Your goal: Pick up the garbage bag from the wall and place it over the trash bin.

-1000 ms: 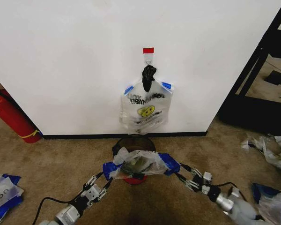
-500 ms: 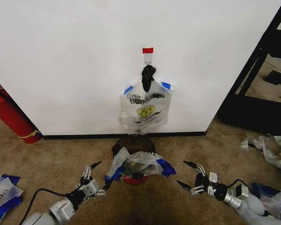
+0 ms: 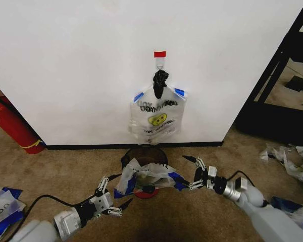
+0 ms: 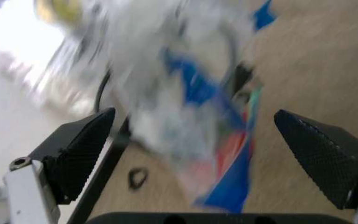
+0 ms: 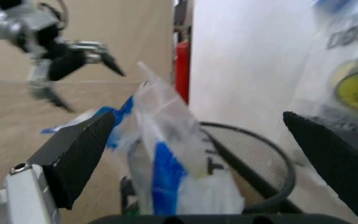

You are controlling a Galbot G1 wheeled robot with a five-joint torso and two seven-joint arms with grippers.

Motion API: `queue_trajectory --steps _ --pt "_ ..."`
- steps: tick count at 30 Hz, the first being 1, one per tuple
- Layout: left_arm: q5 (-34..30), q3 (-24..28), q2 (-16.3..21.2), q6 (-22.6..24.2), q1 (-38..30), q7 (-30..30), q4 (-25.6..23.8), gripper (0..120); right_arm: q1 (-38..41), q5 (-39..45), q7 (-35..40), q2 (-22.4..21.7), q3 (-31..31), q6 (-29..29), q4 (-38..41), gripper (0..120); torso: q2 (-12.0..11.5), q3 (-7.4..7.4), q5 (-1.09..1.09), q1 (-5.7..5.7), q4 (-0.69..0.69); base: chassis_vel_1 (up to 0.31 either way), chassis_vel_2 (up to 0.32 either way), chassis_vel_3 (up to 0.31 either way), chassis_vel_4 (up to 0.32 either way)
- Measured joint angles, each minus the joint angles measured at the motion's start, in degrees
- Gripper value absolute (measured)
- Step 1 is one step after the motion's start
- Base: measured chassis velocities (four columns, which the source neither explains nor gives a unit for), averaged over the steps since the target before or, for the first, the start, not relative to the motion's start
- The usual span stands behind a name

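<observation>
brown carpet runs up to the white wall in your head view, where a red tape strip sits above a small hook. from that hook hangs a thank-you bag with a yellow smiley, a black knotted lump at its top. below it, on the floor against the baseboard, stands the trash bin, and the garbage bag lies crumpled across its near rim, blue handles drooping to both sides. your left gripper sits just beside the bag's left handle, fingers spread and holding nothing. your right gripper is at the bag's right handle, fingers also spread; contact looks possible but you can't be sure. a red fire extinguisher leans at the far left, and more bags lie on the carpet at both edges.

your left wrist view is heavily smeared: the two finger pads stand wide apart with the garbage bag beyond them.

your right wrist view shows spread pads, the garbage bag draped over the mesh bin, and the left gripper open farther off.
</observation>
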Motion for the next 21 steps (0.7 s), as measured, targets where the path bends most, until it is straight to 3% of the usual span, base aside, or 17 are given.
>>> queue_trajectory --steps 1,2,4,6,8,10,14,16,21 --pt "0.00 0.00 0.00 0.00 0.00 0.00 0.00 100 0.00 0.00 0.00 0.00 0.00 0.00 0.00 100 0.00 0.00 0.00 0.00 0.00 0.000 0.000 0.000 0.000" --pt "-0.44 0.83 0.09 1.60 0.25 -5.87 0.56 100 0.62 -0.63 -1.21 -0.11 -0.57 -0.90 -0.23 100 0.00 0.00 0.00 0.00 0.00 0.000 0.000 0.000 0.000" --pt "-1.45 1.95 0.00 3.41 0.51 -10.24 0.03 100 0.95 -0.99 -1.42 -0.07 -0.96 -1.01 -0.34 100 0.00 0.00 0.01 0.00 0.02 0.000 0.000 0.000 0.000" --pt "-8.56 5.53 -1.08 12.87 0.47 -23.02 -5.44 100 2.06 -2.34 -0.93 0.64 -2.61 -0.76 -0.81 100 0.00 0.00 0.00 0.00 0.04 0.000 0.000 0.000 0.000" --pt "-10.40 6.10 -1.33 14.71 0.30 -24.93 -6.73 100 2.21 -2.54 -0.76 0.76 -2.89 -0.69 -0.87 100 0.00 0.00 0.01 0.00 0.04 0.000 0.000 0.000 0.000" --pt "-19.73 8.61 -2.47 21.36 -0.85 -31.52 -12.66 100 3.58 -3.71 0.51 1.71 -5.04 -0.51 -1.09 93 0.00 -0.01 0.03 0.00 0.02 0.000 0.000 0.000 0.000" --pt "-28.49 12.04 -2.90 25.20 -2.82 -33.54 -16.01 100 7.09 -5.29 1.33 2.82 -8.76 -0.80 -2.60 77 0.00 -0.01 0.02 0.00 0.03 0.000 0.000 0.000 0.000" --pt "-29.27 12.66 -2.90 25.66 -3.33 -33.54 -16.01 100 7.84 -5.56 1.36 2.97 -9.23 -0.84 -3.08 74 0.00 0.00 0.02 0.00 0.04 0.000 0.000 0.000 0.000" --pt "-33.35 19.89 -2.95 31.04 -10.45 -37.71 -14.55 99 12.08 -5.87 1.45 3.55 -11.76 -1.42 -6.06 52 -0.01 0.00 0.01 0.00 0.02 0.000 0.000 0.000 0.000"
